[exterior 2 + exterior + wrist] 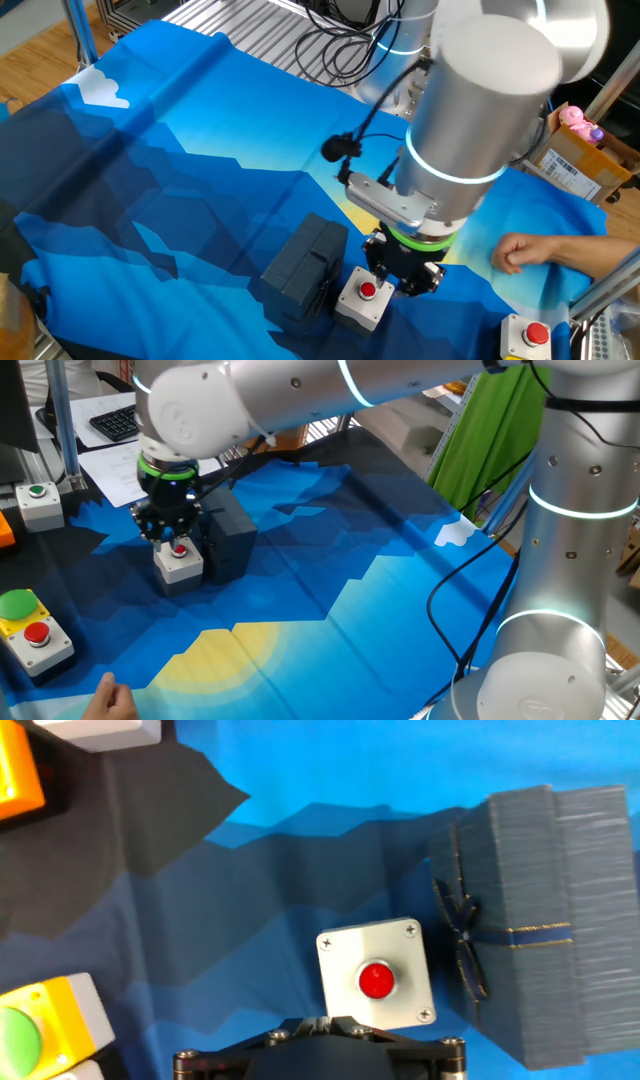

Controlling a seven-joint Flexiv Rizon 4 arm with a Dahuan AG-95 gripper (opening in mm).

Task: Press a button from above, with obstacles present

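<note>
The button [376, 980] is small, round and red, on top of a light grey cube housing [400, 945]. It also shows in one fixed view [180, 548] and in the other fixed view [368, 291]. The obstacle, a dark grey-black block [540, 910], stands right beside the housing and is taller than it; it shows in both fixed views too [230, 530] [305, 265]. My gripper [318, 1022] hangs low over the edge of the housing, a little off the red button, with the fingertips slightly apart and holding nothing. It shows in one fixed view [168, 532] and the other [403, 278].
A yellow box with green and red buttons [30, 625] stands at the front left. A grey box with a green button [38, 500] is at the far left, next to an orange object [15, 770]. A person's hand [540, 250] rests on the cloth near the arm.
</note>
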